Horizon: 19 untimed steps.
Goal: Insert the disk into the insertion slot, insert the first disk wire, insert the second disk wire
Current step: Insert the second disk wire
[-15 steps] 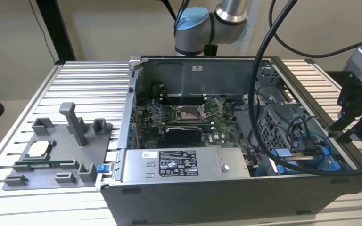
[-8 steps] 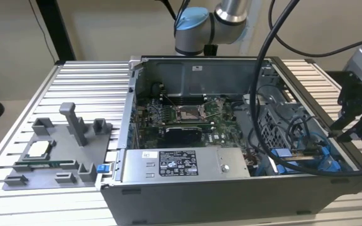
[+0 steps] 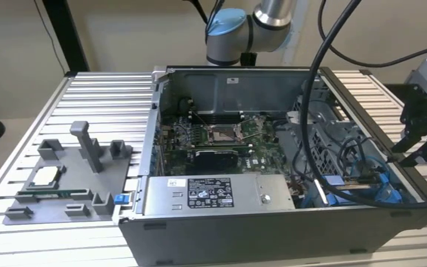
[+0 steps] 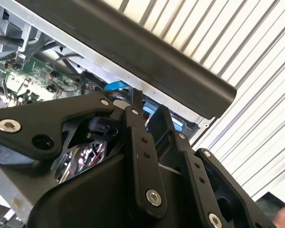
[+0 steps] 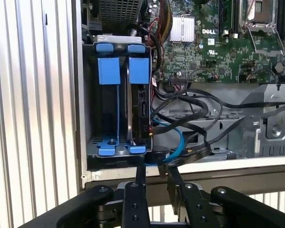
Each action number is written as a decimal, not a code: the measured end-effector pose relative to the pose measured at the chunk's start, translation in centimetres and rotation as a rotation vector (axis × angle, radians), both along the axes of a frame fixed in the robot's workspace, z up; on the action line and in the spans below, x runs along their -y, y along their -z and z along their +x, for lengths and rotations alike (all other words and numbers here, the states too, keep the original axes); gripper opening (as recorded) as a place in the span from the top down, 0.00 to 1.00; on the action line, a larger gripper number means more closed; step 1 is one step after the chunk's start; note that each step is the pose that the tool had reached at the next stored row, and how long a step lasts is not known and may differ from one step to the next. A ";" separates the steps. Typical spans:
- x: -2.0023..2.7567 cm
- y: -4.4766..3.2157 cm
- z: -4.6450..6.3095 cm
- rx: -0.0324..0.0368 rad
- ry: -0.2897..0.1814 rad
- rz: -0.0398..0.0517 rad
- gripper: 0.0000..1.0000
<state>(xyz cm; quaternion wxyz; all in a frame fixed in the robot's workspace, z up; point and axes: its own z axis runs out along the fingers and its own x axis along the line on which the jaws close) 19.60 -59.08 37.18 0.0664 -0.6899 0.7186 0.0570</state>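
One gripper [image 5: 156, 170], fingers slightly parted, clasping nothing, tips just beside a black wire plug [image 5: 156, 154]. One disk [image 5: 138, 102], seated in the insertion slot [image 5: 91, 99], lower right of the exterior view, inside open computer case [image 3: 273, 233].

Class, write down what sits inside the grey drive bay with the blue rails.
In the first wrist view the insertion slot holds the disk on edge, in the half nearer the motherboard. The other half is dark; the disk's faces are hidden.
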 end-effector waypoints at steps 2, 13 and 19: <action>-0.05 0.18 0.0 -0.0001 -0.005 0.0008 0.00; -0.45 0.92 0.0 -0.0013 -0.037 0.0058 1.00; -0.58 0.94 0.1 -0.0013 -0.039 0.0080 1.00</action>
